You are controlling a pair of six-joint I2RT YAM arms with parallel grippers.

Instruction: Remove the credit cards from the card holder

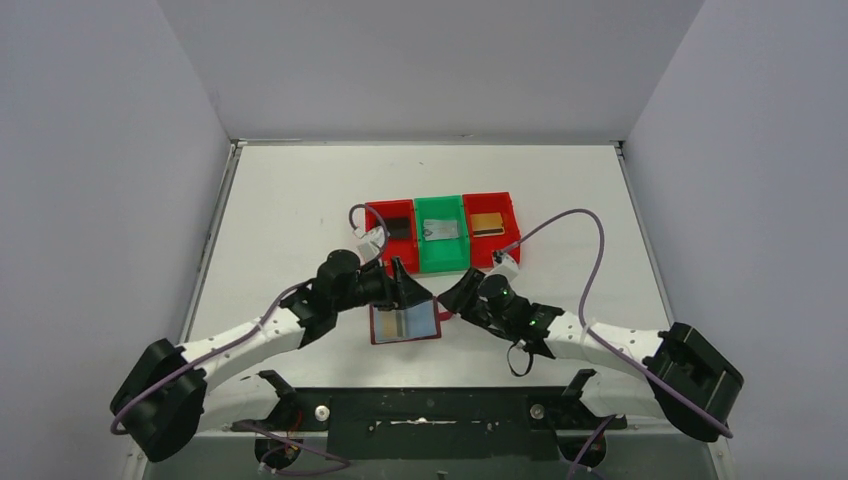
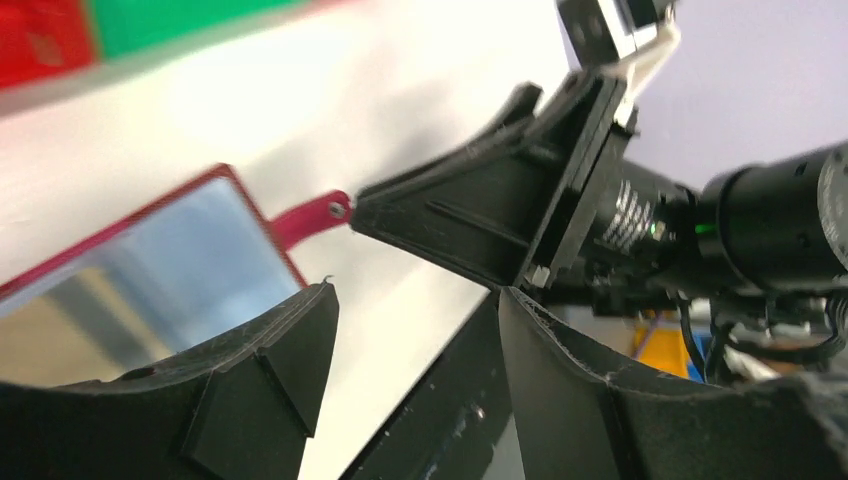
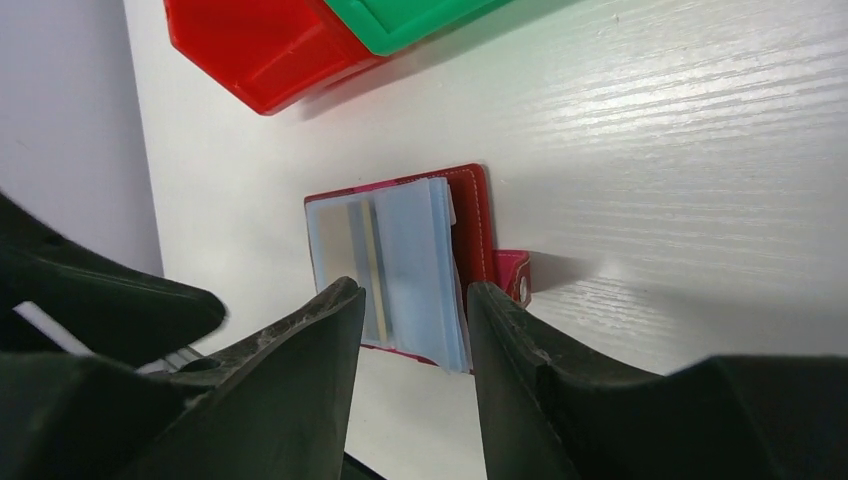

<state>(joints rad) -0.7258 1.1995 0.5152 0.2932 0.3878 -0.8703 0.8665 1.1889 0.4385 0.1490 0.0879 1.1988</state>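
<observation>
The dark red card holder (image 1: 405,324) lies open on the table between the two arms, its pale blue-grey sleeves (image 3: 400,262) up and its snap tab (image 3: 513,276) out to the right. A yellowish strip (image 3: 372,270) shows inside one sleeve. My left gripper (image 1: 411,289) hangs open just over the holder's far edge, with nothing between its fingers (image 2: 285,345). My right gripper (image 1: 451,297) stands open by the tab side, also empty; the holder (image 3: 470,215) lies beyond its fingertips. A dark card (image 1: 398,226), a silvery card (image 1: 443,231) and a gold card (image 1: 488,224) lie in the bins.
Three bins stand in a row behind the holder: red (image 1: 379,215), green (image 1: 440,256) and red (image 1: 508,215). The two grippers' tips are close together over the holder's right side, the right gripper's housing (image 2: 500,215) filling the left wrist view. Purple cables loop off both arms.
</observation>
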